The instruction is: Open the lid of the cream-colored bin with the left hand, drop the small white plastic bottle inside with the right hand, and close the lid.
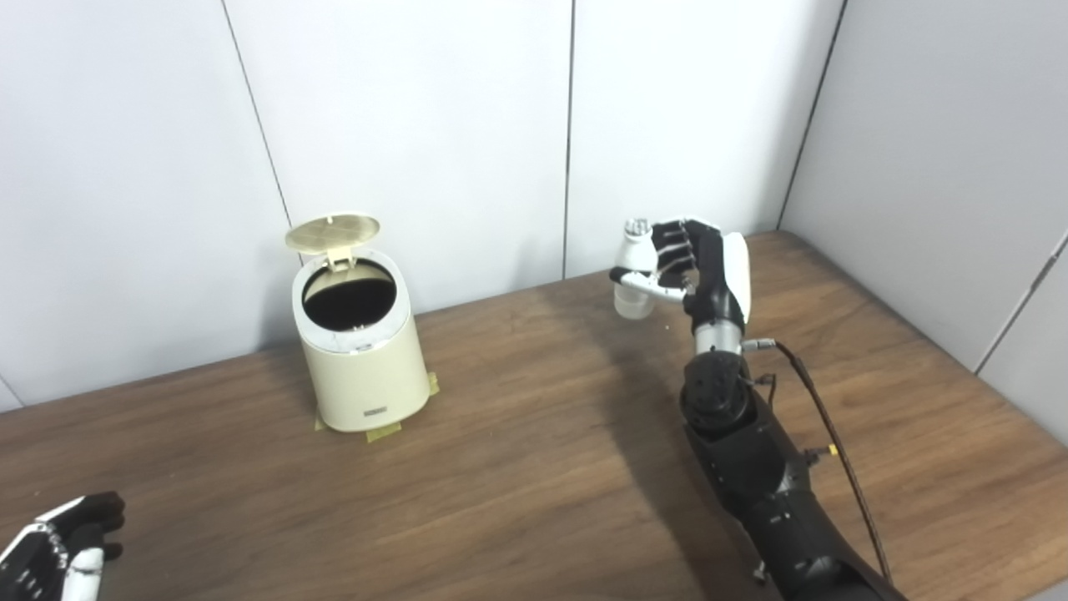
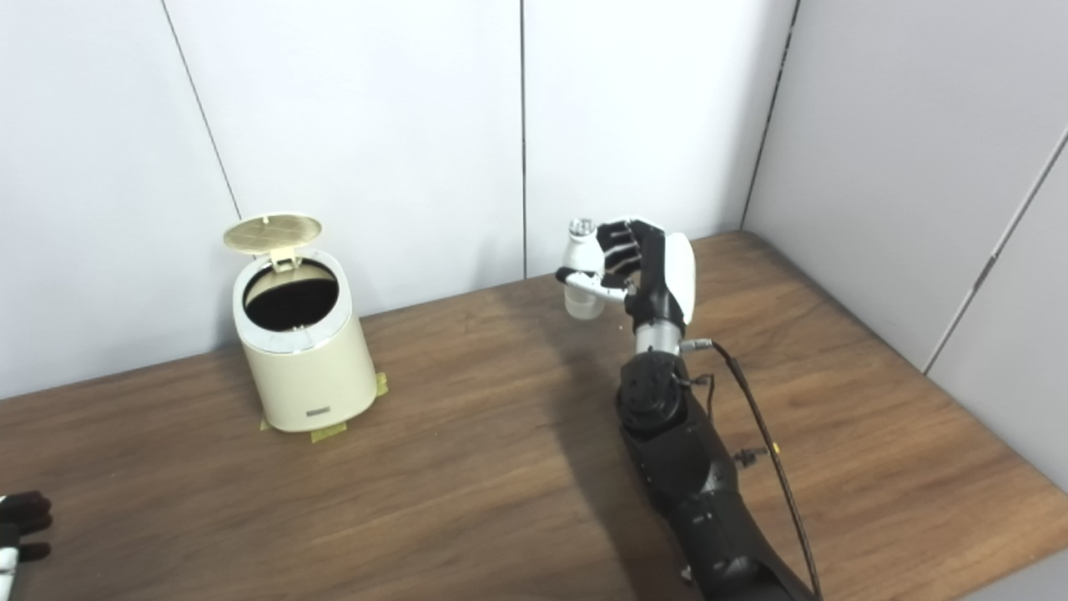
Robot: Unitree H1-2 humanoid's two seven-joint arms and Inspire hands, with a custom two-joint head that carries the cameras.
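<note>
The wooden table (image 1: 534, 467) fills the lower part of both views, its far edge meeting pale wall panels (image 1: 417, 125) and its right edge running along another panelled wall.

The cream-colored bin (image 1: 360, 367) stands upright near the far edge, toward the left half of the table. Its lid (image 1: 332, 233) is swung up and back on the hinge at the rear, leaving the round mouth open and dark inside. Small pieces of yellowish tape (image 1: 383, 432) show at the foot of the bin, on the table surface.

The right arm (image 1: 751, 467) rises from the bottom edge on the right side, a black cable (image 1: 834, 434) trailing along it. The right hand (image 1: 697, 271) is raised above the table near the far edge, well apart from the bin and to its right. Its fingers are curled around the small white plastic bottle (image 1: 634, 271), holding it upright and clear of the table, with the cap end sticking out above the hand.

The left hand (image 1: 58, 547) is raised above the near left corner of the table, only partly in view at the bottom edge. It holds nothing that can be seen, and its fingers are partly curled.
</note>
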